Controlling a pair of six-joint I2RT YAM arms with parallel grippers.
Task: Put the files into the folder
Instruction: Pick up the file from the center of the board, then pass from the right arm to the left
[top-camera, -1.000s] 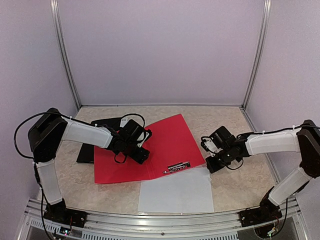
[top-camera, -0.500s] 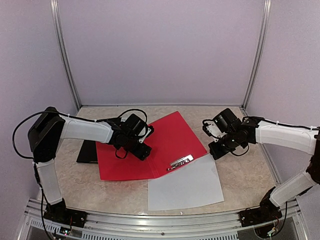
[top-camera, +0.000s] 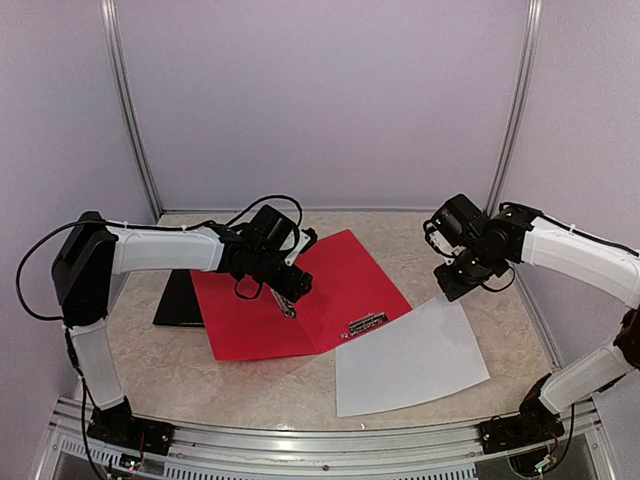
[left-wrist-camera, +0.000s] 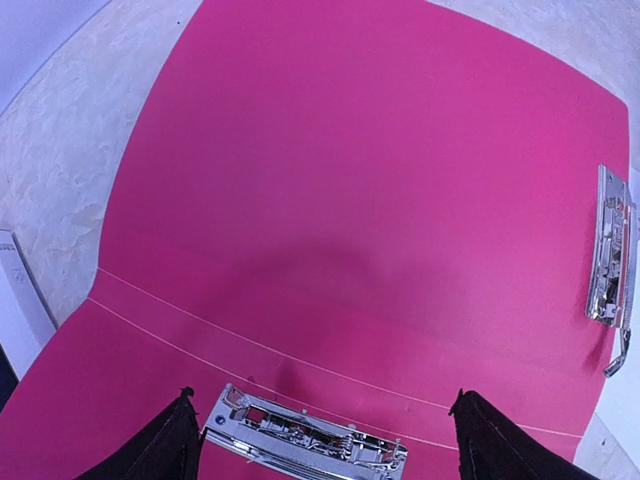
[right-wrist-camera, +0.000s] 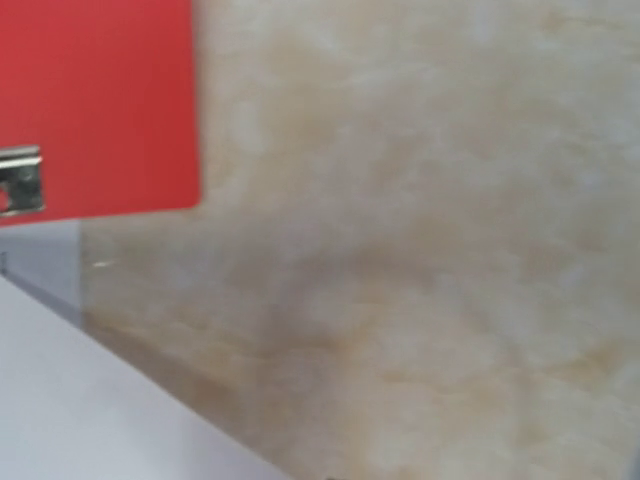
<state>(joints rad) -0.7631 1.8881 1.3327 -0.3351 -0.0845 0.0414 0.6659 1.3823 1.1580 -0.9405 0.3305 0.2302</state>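
while folder (top-camera: 330, 280) lies open, paper (top-camera: 410, 355) beside its near-right edge

The folder (top-camera: 350, 280) is red and smooth with a faint satin sheen; whether it is plastic or coated card cannot be told. In the left wrist view, the clip (left-wrist-camera: 305, 443) at 6 o'clock and the second clip (left-wrist-camera: 610, 255) at 3 o'clock are bright, mirror-glossy chromed metal. In the top view, the paper sheet (top-camera: 410, 355) at 5 o'clock is white, matt and smooth, and bends softly. The table (top-camera: 488, 293) has a beige, mottled stone look, smooth with low gloss. The arm shell (top-camera: 165, 250) at 9 o'clock looks like matt white plastic. The rail (top-camera: 300, 440) at 6 o'clock is ribbed, silvery metal.
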